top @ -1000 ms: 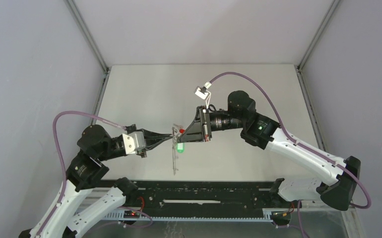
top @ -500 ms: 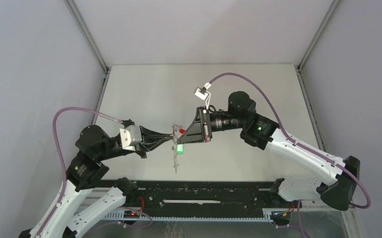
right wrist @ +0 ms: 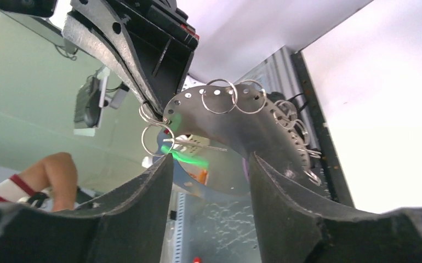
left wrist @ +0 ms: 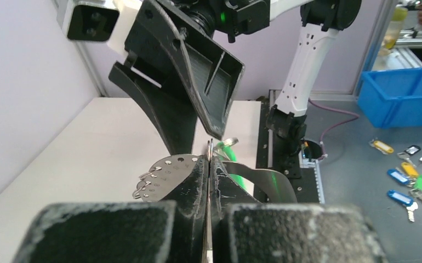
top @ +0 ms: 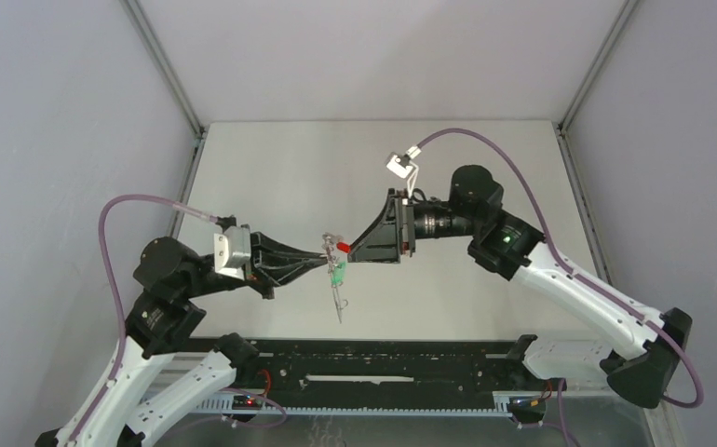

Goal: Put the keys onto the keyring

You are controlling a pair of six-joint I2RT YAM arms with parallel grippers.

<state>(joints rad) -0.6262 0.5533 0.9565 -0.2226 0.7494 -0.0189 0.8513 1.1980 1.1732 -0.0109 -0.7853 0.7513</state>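
Holding the keyring (right wrist: pixel 225 123) up off the tabletop (top: pixel 271 177), my left fingers (left wrist: pixel 200 172) are pressed together on one of its small wire rings. It is a curved metal strip with holes that carry small wire rings. My right fingers (right wrist: pixel 146 200) stand apart, gripping nothing, facing the left tips with the strip just beyond them. The red key (top: pixel 343 246) sits at my right fingertips, and the green key (top: pixel 337 275) dangles just below my left ones. I judge this the threading step, though I cannot tell whether either key is on a ring yet. Next, my right fingers should pinch the red head and work its hole along a ring's split while the left holds steady
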